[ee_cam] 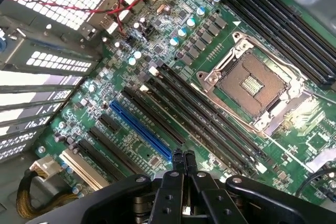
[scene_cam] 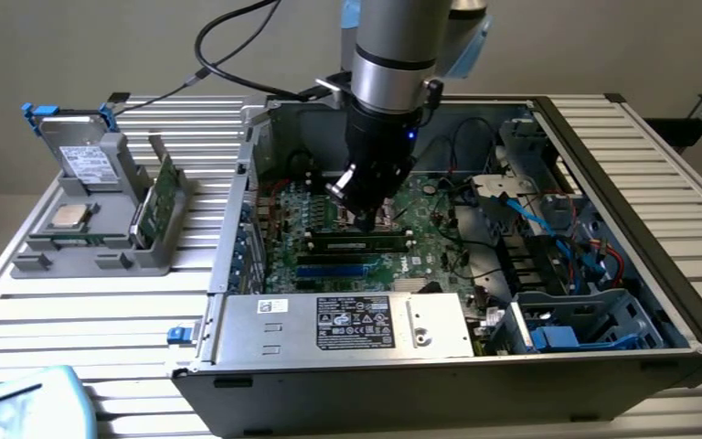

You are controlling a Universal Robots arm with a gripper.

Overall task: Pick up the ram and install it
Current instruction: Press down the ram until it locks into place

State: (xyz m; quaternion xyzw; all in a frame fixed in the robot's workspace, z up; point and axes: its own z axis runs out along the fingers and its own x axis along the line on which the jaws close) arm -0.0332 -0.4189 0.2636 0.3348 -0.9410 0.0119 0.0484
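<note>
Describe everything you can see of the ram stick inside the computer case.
The ram is a long, narrow, dark green board with a pale label. It stands on edge on the motherboard, apparently in a slot, parallel to the blue slot nearby. The shut gripper hangs just above its middle; contact cannot be told.

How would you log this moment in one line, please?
gripper: shut, empty, inside case | ram: seated on motherboard, near gripper
</note>
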